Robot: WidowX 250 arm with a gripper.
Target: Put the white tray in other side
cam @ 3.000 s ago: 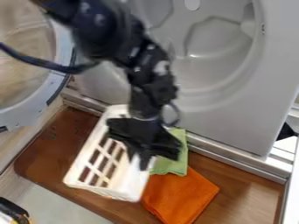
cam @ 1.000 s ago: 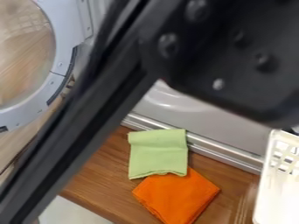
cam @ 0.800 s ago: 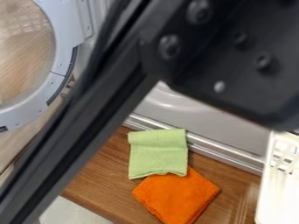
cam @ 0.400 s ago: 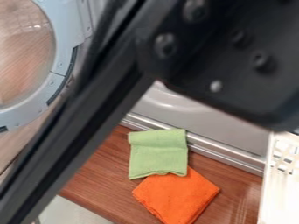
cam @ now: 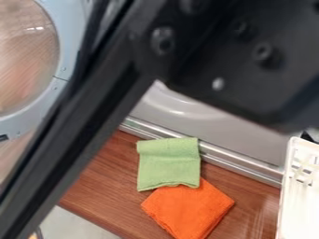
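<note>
note black arm (cam: pixel 81 135) shifted up-left since prior frame | find white tray (cam: pixel 300 205) at view's right edge | cannot tell if jaws apart or clamped | risk dragging it if withdrawing unreleased

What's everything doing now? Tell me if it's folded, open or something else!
Light green cloth: folded, overlapping the orange one.
Bright orange cloth: folded, lying on brown wood.
White plastic tray: at right, partly cut off.
Round glass door: open.
</note>
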